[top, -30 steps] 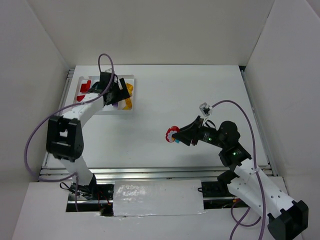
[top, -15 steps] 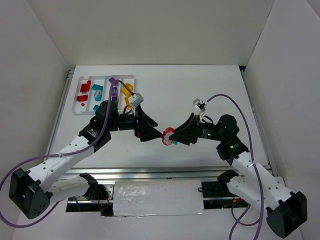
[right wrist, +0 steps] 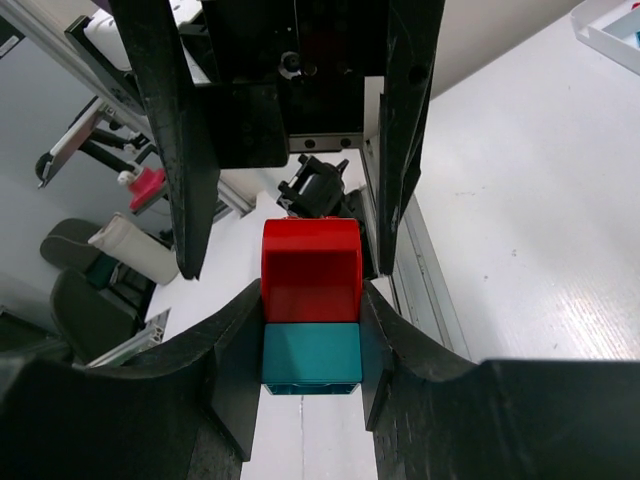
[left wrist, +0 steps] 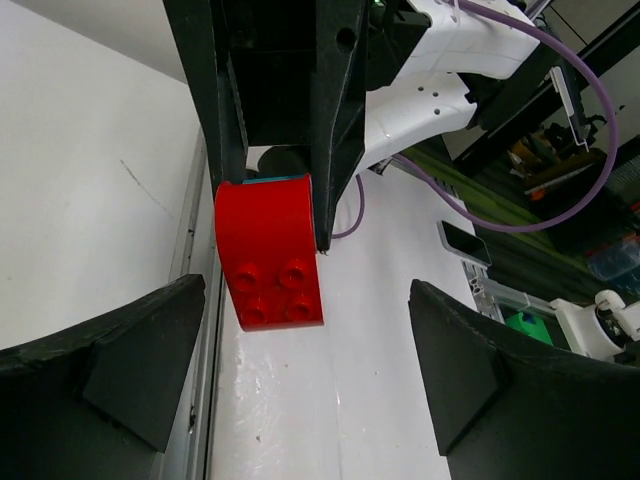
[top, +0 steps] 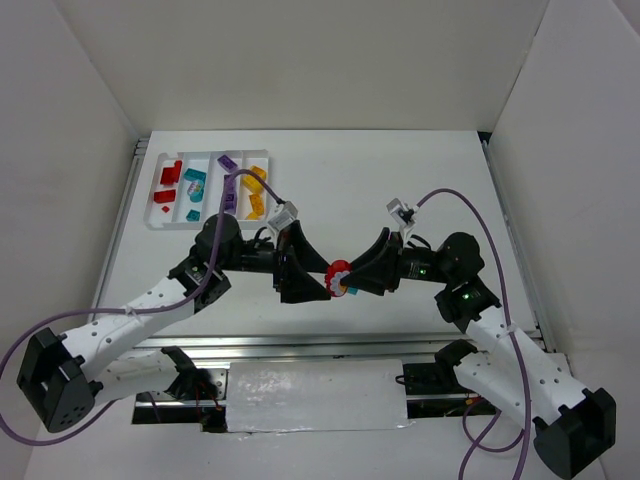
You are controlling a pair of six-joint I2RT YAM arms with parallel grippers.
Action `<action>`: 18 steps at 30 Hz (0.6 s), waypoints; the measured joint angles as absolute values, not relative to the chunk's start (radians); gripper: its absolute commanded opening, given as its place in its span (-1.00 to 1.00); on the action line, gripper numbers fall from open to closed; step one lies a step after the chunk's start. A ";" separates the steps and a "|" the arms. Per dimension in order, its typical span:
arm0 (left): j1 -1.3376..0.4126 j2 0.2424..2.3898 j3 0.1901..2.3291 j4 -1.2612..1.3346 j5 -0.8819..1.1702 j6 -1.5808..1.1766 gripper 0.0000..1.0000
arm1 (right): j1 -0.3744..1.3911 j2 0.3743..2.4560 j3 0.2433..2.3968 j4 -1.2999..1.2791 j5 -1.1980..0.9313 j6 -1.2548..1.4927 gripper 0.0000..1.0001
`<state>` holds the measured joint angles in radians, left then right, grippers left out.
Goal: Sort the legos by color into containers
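Note:
My right gripper [top: 350, 277] is shut on a stacked pair of legos held above the table's middle: a red brick [right wrist: 310, 268] joined to a teal brick [right wrist: 311, 352]. It shows as a red and teal piece [top: 340, 272] in the top view. My left gripper [top: 316, 275] is open and faces the right one, its fingers on either side of the red brick's studded end [left wrist: 272, 255] without touching it. The white tray [top: 158, 222] at the back left holds red [top: 168, 178], teal [top: 193, 186], purple [top: 227, 162] and yellow [top: 256, 196] legos in separate compartments.
Both arms reach toward each other over the table's middle. Purple cables loop over each arm. A metal rail [top: 300, 346] runs along the near table edge. White walls enclose the table on three sides.
My left arm has swung from the tray to the middle and now faces the right gripper, open around the brick. My right gripper has shifted slightly, still holding the stack.

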<state>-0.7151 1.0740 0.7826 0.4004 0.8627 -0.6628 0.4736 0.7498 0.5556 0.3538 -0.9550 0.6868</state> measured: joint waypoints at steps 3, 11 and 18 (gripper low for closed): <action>-0.731 1.099 0.783 0.420 0.862 -0.666 0.62 | 0.478 0.754 0.556 0.370 -0.957 0.701 -1.00; -0.744 1.138 0.792 0.414 0.854 -0.678 -0.90 | 0.485 0.762 0.558 0.393 -0.953 0.706 -0.78; -0.750 1.136 0.797 0.412 0.833 -0.676 -1.00 | 0.488 0.757 0.558 0.389 -0.966 0.691 0.33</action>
